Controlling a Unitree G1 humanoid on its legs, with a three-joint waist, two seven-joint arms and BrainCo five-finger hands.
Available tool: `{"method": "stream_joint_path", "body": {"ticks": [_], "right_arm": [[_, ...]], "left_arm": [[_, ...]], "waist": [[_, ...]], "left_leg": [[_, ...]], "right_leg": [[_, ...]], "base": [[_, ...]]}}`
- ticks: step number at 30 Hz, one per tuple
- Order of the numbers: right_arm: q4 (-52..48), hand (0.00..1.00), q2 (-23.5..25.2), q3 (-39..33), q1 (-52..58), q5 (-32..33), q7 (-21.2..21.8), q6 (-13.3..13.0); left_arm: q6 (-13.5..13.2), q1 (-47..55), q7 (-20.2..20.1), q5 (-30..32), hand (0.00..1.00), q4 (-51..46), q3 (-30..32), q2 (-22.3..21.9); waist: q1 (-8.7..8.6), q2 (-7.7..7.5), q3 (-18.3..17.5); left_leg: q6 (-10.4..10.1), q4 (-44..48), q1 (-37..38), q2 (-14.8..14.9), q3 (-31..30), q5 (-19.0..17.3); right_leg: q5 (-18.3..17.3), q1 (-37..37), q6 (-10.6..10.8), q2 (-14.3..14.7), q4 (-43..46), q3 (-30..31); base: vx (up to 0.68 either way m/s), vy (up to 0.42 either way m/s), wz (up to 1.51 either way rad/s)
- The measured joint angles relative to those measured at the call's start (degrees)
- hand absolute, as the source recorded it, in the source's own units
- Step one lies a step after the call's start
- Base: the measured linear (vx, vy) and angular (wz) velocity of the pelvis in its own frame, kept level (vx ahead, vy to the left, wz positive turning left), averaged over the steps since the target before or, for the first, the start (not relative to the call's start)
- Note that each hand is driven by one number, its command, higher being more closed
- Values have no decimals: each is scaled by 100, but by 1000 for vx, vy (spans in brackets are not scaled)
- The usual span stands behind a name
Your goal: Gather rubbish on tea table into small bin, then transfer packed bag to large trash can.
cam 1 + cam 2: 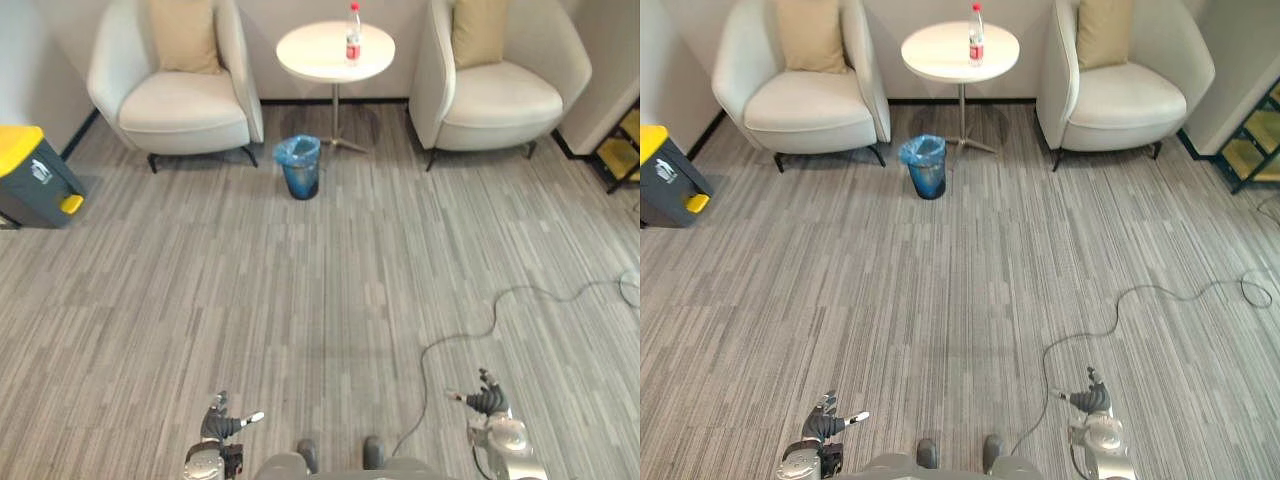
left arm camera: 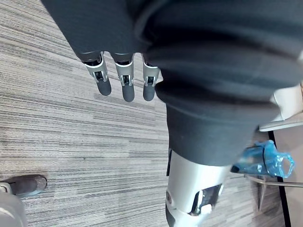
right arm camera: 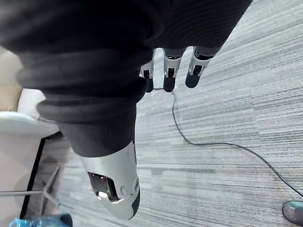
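on the tea table (image 1: 312, 58), a red-labelled bottle (image 1: 353, 38).

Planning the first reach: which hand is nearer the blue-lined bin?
Left. The left hand hangs far back from the bin, slightly left of it; the right hand hangs well to its right.

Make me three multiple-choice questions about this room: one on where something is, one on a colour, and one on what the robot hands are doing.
1. Where is the bottle?
A. on a desk
B. on the tea table
C. on a windowsill

2. What colour is the bag in the small bin?
A. black
B. white
C. blue

3. How are the left robot hand and the right robot hand?
A. both open and empty
B. both shut
C. both holding cloth

Answers:
1 B, it stands upright on the round white top.
2 C, a blue liner folds over the rim.
3 A, the wrist views show straight fingers holding nothing.
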Motion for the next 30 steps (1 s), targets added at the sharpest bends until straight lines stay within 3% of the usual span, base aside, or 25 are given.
{"method": "stream_joint_path", "body": {"ticks": [2,3,6,7,8,9,10,11,12,13,14,15,17,19,20,21,22,23,24,25,26,27,28,29,30], "right_arm": [[0,0,17,23,75,37,4,44],[1,0,12,20,84,38,2,52],[0,0,3,21,37,38,1,53],[-18,0,2,18,44,33,-18,57],[-105,0,-18,20,98,32,-57,84],[-309,0,-42,35,207,24,-129,104],[-409,0,-32,38,198,21,-129,106],[-588,0,-20,47,165,20,-109,98],[-742,0,-44,49,163,20,-108,77],[-781,0,-63,62,158,25,-114,64],[-781,0,-52,83,104,29,-118,32],[-799,0,-28,147,44,47,-166,-62],[-876,0,-30,185,-38,48,-227,-111],[-867,0,-89,182,-167,70,-229,-126],[-819,0,-134,188,-242,94,-228,-129],[-770,0,-164,228,-286,96,-229,-120],[-772,0,-170,241,-303,95,-226,-121],[-767,0,-188,244,-218,95,-231,-95],[-748,0,-177,241,-208,95,-237,-89],[-532,0,-40,230,-266,82,-236,-14],[-533,0,-44,208,-255,82,-236,-14],[-533,0,-38,158,-264,66,-234,-15],[-523,0,-32,162,-275,33,-220,-19],[-487,0,-11,165,-268,33,-218,-22],[-402,0,20,175,-255,33,-217,-16]], "left_arm": [[13,-104,8,-30,0,-5,-32,82],[15,-121,9,-35,0,-4,-61,115],[26,-275,22,-47,0,18,-69,169],[39,-363,33,-42,0,20,-65,185],[47,-381,45,-42,0,37,-139,177],[46,-462,51,-14,0,73,-242,123],[45,-495,45,2,0,69,-245,101],[46,-549,22,25,0,69,-272,75],[53,-583,-3,28,0,62,-284,20],[53,-565,-4,27,0,38,-283,-17],[46,-511,-10,28,0,-20,-283,-34],[45,-497,-12,25,0,-47,-282,-27],[40,-445,-11,24,0,-137,-282,-32],[43,-441,-13,24,0,-222,-282,-45],[42,-464,-14,24,0,-263,-279,-68],[41,-435,-18,22,0,-268,-280,-92],[42,-397,-20,21,0,-267,-279,-104],[38,-195,-14,21,0,-317,-279,-126],[37,-173,-14,21,0,-312,-276,-119],[46,-261,-11,24,0,-365,-181,-40],[42,-262,-11,24,0,-414,-177,-67],[34,-270,-11,24,0,-436,-181,-95],[46,-277,-10,25,0,-418,-180,-92],[66,-270,-7,26,0,-406,-177,-83],[68,-245,4,25,0,-407,-167,-77]], "waist": [[-40,-38,141],[-37,-29,154],[-148,18,255],[-226,10,252],[-327,-10,215],[-336,132,207],[-336,150,218],[-330,179,241],[-330,305,326],[-289,374,362],[-212,410,407],[-51,271,501],[37,110,579],[146,61,613],[308,52,619],[406,67,620],[463,96,605],[567,311,466],[598,300,462],[599,-200,319],[564,-255,291],[532,-276,290],[465,-292,299],[411,-290,301],[390,-280,303]], "left_leg": [[41,33,250,63,3,-224],[34,38,297,103,4,-269],[-242,-142,638,381,-88,-534],[-371,-298,822,454,-204,-589],[-522,-403,966,574,-295,-620],[-681,-310,1121,707,-427,-562],[-755,-56,1055,768,-448,-488],[-739,930,664,880,-534,-192],[-564,2423,112,1142,-599,566],[-502,3171,-154,1290,-643,874],[-365,4173,-507,1431,-630,759],[-140,4961,-932,1350,-511,613],[-79,4802,-1532,1102,-236,481],[-35,3877,-2210,730,-106,402],[-77,2844,-2532,488,-97,436],[-274,1676,-2717,277,-80,666],[-314,1047,-2693,212,-60,910],[-73,114,-2644,242,-68,1472],[151,246,-2630,234,-124,1809],[639,1118,-2758,-107,59,1263],[687,1279,-2734,-194,66,1057],[741,1451,-2577,-288,40,780],[756,1490,-2312,-397,2,535],[764,1393,-1897,-518,-82,360],[767,1177,-1384,-604,-159,261]], "right_leg": [[-117,-543,9,-242,902,-494],[-118,-651,9,-265,888,-571],[82,-1279,127,-251,90,-768],[476,-1419,37,-252,-363,-762],[913,-1405,-146,-242,-228,-849],[539,-1420,-434,-225,237,-1000],[356,-1415,-488,-227,419,-1029],[82,-1285,-572,-200,599,-1100],[-102,-752,-617,-22,262,-1193],[-131,-418,-642,118,25,-1212],[-153,80,-680,302,-323,-1165],[-163,876,-697,356,-847,-1013],[-163,1697,-697,315,-1491,-912],[-163,2177,-697,245,-1948,-783],[-165,2384,-692,183,-2135,-656],[-195,2646,-639,140,-2265,-554],[-231,2796,-575,158,-2306,-486],[-346,3064,-386,328,-2292,-291],[-393,3130,-326,319,-2262,-228],[-473,2905,-54,-219,-1238,-41],[-311,2727,188,-308,-685,12],[99,2430,620,-404,254,153],[280,2088,1008,-458,1325,297],[236,1747,946,-503,2333,285],[93,1484,709,-556,2936,171]], "base": [[229,-4,-14],[508,-66,-9],[438,-103,13],[696,-228,58],[637,-197,66],[547,-160,43],[724,-235,23],[877,-318,14],[868,-329,10],[569,-199,-7],[691,-174,-37],[697,-151,-37],[771,-121,-18],[671,-33,-33],[820,71,-70],[688,71,-72],[932,185,-75],[501,129,-53],[1155,283,-35],[816,196,7],[972,232,24],[633,147,27],[761,155,34],[744,144,31],[808,120,53]]}}
